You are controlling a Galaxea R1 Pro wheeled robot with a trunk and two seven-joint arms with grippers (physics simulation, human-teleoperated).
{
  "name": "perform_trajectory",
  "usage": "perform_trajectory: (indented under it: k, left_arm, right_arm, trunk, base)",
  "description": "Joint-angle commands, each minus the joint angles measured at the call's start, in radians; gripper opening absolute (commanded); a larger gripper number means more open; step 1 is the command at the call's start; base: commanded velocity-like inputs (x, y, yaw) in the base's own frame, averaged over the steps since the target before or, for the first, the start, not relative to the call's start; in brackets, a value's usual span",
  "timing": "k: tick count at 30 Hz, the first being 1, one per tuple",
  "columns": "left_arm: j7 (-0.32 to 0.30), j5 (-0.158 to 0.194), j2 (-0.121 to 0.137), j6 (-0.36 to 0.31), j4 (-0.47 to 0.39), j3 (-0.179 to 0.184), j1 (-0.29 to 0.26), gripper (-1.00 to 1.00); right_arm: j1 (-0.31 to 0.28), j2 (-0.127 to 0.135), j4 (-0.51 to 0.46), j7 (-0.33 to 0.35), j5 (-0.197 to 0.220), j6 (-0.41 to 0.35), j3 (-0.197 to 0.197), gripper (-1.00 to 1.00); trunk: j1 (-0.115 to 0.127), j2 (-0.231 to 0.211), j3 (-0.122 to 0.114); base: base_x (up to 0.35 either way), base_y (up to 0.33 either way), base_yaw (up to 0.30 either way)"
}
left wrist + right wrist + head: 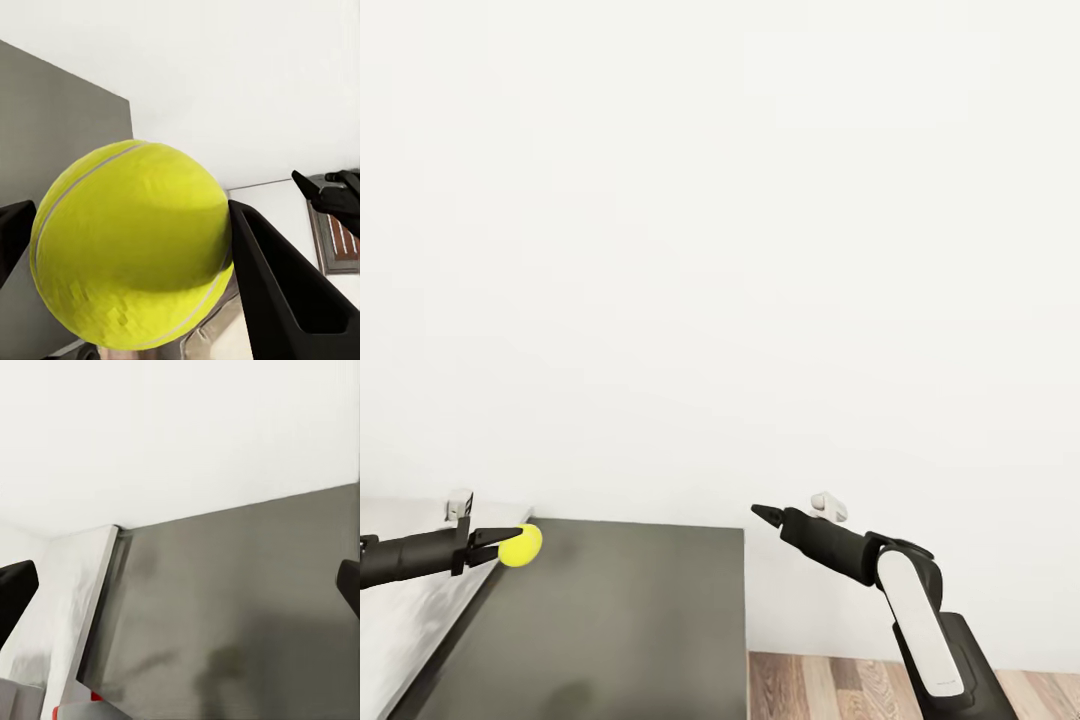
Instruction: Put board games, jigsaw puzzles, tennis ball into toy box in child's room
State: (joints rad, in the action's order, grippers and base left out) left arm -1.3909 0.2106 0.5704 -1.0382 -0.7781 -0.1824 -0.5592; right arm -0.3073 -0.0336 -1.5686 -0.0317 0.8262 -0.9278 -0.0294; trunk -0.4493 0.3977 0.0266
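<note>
Left gripper (510, 545): its fingers are closed on the tennis ball (521, 545), held in the air by the far-left corner of the dark side unit (620, 620) in the head view.
Left wrist view: the ball (131, 247) sits between two black fingers (285, 285).
Right gripper (760, 514): held beside the unit's right edge; in the head view its fingertips look closed, though the right wrist view shows them well apart and empty.
Table (400, 610): pale top, touching the unit's left side.
Floor (830, 690): wood planks right of the unit.
Wall (720, 250): plain white, behind the unit.

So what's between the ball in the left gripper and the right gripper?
Nothing stands there. In the head view, the tennis ball and right gripper are separated by open air above the dark side unit's bare top.
</note>
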Motion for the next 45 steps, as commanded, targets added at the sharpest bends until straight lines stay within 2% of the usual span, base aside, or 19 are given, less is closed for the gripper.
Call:
perform_trajectory:
  k: [1,28,45]
  left_arm:
    - [-0.002,0.001,0.000,-0.006,-0.001,0.001,-0.001,-1.00]
    - [-0.002,0.001,-0.002,-0.006,-0.003,0.003,-0.001,-1.00]
    - [-0.002,-0.001,-0.003,-0.006,-0.003,0.003,-0.001,-1.00]
  right_arm:
    - [0.000,0.000,-0.001,-0.003,0.004,-0.001,-0.001,1.00]
    - [0.001,-0.002,-0.008,-0.004,0.011,0.000,-0.004,1.00]
    - [0.001,-0.002,-0.008,-0.004,0.011,0.000,-0.004,1.00]
  trunk:
    - [-0.001,0.002,0.001]
    - [-0.001,0.002,-0.005]
    - [-0.001,0.002,-0.009]
  base:
    - [-0.003,0.000,-0.086]
    - [-0.120,0.000,-0.010]
    - [-0.013,0.000,0.012]
